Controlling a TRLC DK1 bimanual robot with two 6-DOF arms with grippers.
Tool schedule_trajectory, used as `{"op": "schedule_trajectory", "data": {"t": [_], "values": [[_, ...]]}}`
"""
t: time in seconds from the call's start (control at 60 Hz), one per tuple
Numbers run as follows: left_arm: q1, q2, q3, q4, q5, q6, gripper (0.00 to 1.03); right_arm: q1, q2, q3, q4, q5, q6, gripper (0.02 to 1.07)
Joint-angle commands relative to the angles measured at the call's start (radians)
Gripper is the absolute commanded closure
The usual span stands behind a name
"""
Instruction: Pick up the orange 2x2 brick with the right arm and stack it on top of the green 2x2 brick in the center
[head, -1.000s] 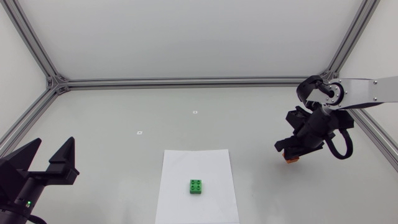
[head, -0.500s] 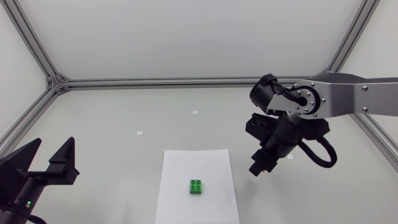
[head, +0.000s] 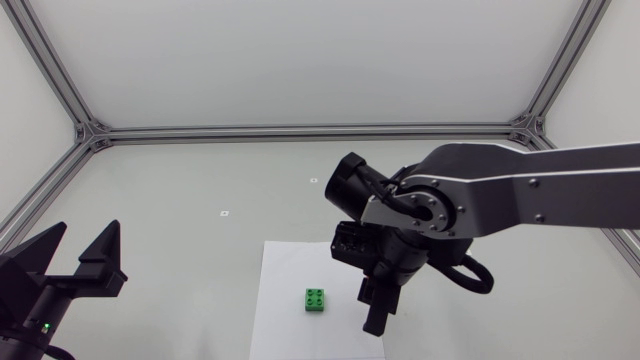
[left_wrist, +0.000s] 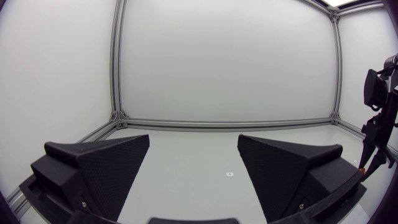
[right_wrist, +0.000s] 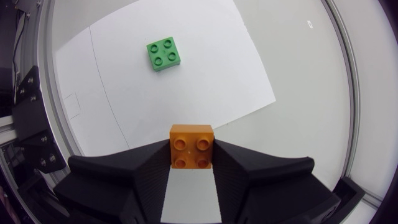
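So the right gripper (right_wrist: 192, 149) is clamped on the orange 2x2 brick (right_wrist: 192, 147). Both wedge fingers press its sides, studs facing the camera, and the fingers sit only as far apart as the brick is wide. You only get that from the right wrist view. In the head view the right gripper (head: 377, 312) is just a dark shape pointing down and the brick is hidden behind it.

The wrist cam also shows the green 2x2 brick (right_wrist: 164, 54) ahead of the fingers, well apart from the orange one. It sits studs up on the white paper sheet (right_wrist: 205, 81). From above, the green brick (head: 316, 299) lies on the lower middle of the sheet (head: 300, 262), and the gripper hangs over the sheet just beside it, on the right arm's side.

The right arm (head: 520, 195) comes in from the right edge, stretches toward the middle of the table (head: 200, 180) and bends down at the wrist.

The left gripper (left_wrist: 194, 140) has its fingers spread wide with nothing between them. The head view puts it (head: 78, 248) down in the near left corner. The left wrist view catches a bit of the right arm (left_wrist: 376, 118) off to the far side.
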Motion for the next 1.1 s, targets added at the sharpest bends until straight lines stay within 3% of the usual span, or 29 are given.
{"op": "schedule_trajectory", "data": {"t": [0.0,0.683,1.083], "values": [[0.003,-0.008,-0.041,-0.015,0.004,0.013,0.04,0.044,0.044,0.040,0.014,0.001,-0.044,0.74],[0.003,-0.008,-0.041,-0.013,0.004,0.013,0.04,0.110,0.250,0.203,0.068,-0.118,-0.256,0.74],[0.003,-0.008,-0.041,-0.013,0.004,0.013,0.04,0.104,0.306,0.235,0.048,-0.095,-0.313,0.74]]}}
